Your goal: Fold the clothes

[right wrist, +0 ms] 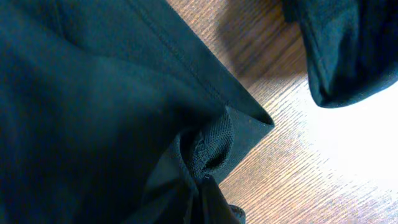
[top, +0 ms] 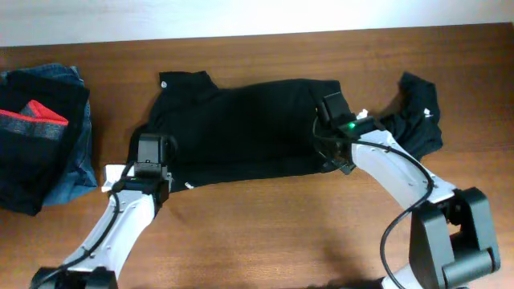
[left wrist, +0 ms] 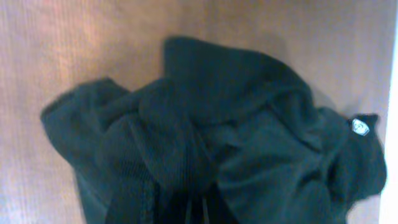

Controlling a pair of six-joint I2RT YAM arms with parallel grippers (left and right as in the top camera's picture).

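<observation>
Pinching black shirt [top: 241, 128], right tool [right wrist: 204, 185] clamped, left tool [top: 154, 146] state unclear, denim pile [top: 72, 178] left, black piece [top: 419, 112] right

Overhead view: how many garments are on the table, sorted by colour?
Plain black: 2 (black shirt, smaller black piece)
Blue denim garment: 1
Black garment with red-and-grey stripes: 1
Total: 4
</observation>
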